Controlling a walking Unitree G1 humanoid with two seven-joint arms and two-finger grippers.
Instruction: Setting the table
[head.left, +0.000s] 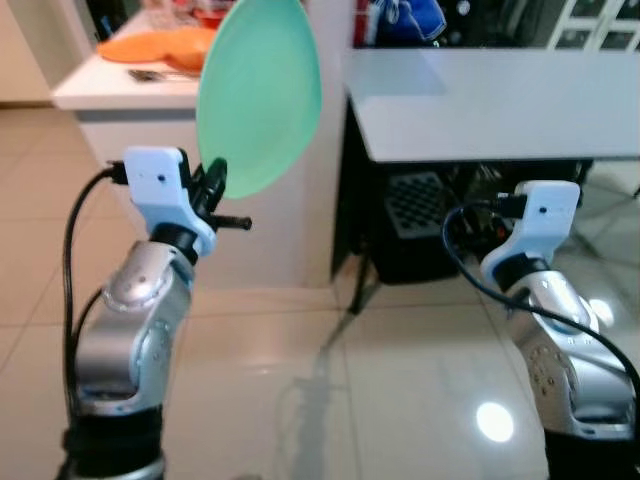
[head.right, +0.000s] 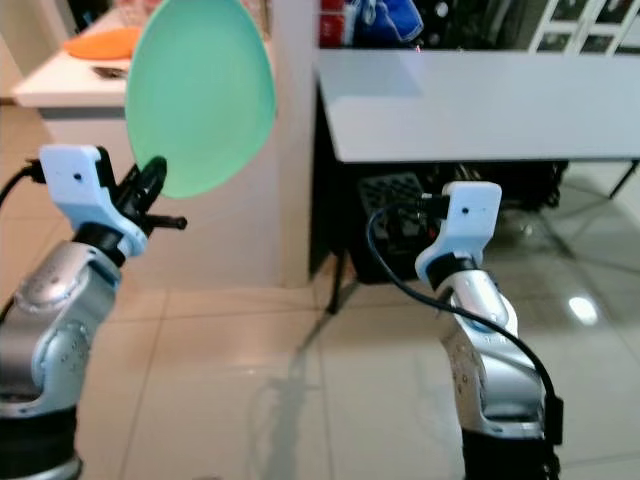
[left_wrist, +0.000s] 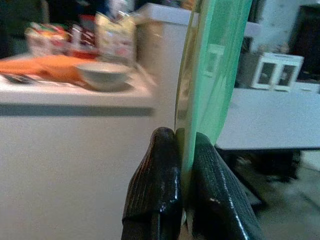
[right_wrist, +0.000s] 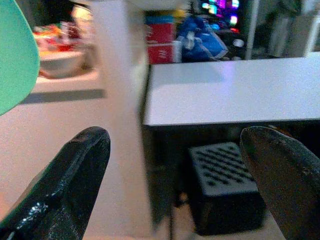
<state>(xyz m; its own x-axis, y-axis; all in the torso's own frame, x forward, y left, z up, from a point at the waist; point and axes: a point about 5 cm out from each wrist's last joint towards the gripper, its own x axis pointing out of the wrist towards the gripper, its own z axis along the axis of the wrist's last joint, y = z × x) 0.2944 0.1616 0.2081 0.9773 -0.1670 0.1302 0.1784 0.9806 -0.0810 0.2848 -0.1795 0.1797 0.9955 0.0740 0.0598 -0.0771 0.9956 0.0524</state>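
1. Grey table (head.left: 500, 100) ahead of us stands bare; we judge no place is laid yet, so nearly all of the task is left.
2. White counter (head.left: 120, 92) to our left carries orange plates (head.left: 160, 45), a pale bowl (left_wrist: 102, 75) and blurred packets.
3. Green plate (head.left: 262, 95) is held upright on edge in front of the counter's end, off the table. We judge the carry and set-down are both to come.
4. Left gripper (left_wrist: 185, 165) has its fingers (left_wrist: 157, 175) clamped on the plate's lower rim.
5. Right gripper (right_wrist: 175, 170) is empty, fingers spread wide, pointing toward the table.
6. Writing: none legible; the red box (right_wrist: 161, 42) and packets are too blurred.
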